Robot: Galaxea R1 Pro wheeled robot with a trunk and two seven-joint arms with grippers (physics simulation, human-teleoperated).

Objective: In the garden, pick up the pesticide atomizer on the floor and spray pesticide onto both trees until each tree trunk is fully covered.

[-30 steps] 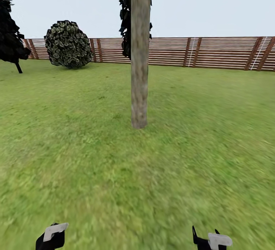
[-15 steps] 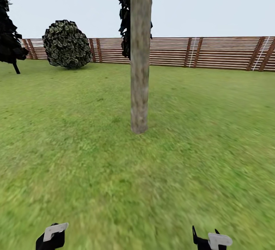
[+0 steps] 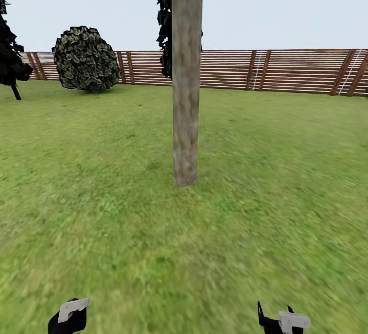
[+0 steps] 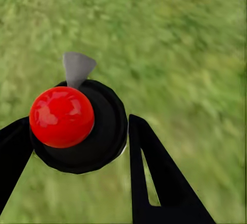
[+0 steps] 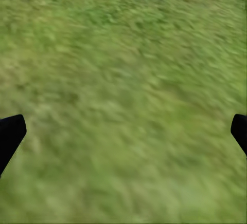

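Open lawn [image 3: 286,181] runs on every side to the fence [image 3: 286,71] at the far edge, with free grass left and right of the trunk [image 3: 185,84], which stands dead ahead and is the one thing in the way. Against half a second ago the trunk's base sits lower and nearer in the head view, and the whole scene has shifted with it, so the camera has closed in. A round shrub [image 3: 86,59] stands by the fence to the left, a dark tree [image 3: 10,53] further left. The left gripper [image 4: 77,147] has its fingers [image 4: 154,178] closed on the atomizer [image 4: 62,116], red top facing the wrist camera. The right gripper [image 5: 123,131] has its fingers [image 5: 10,134] spread wide, holding nothing, over bare grass.
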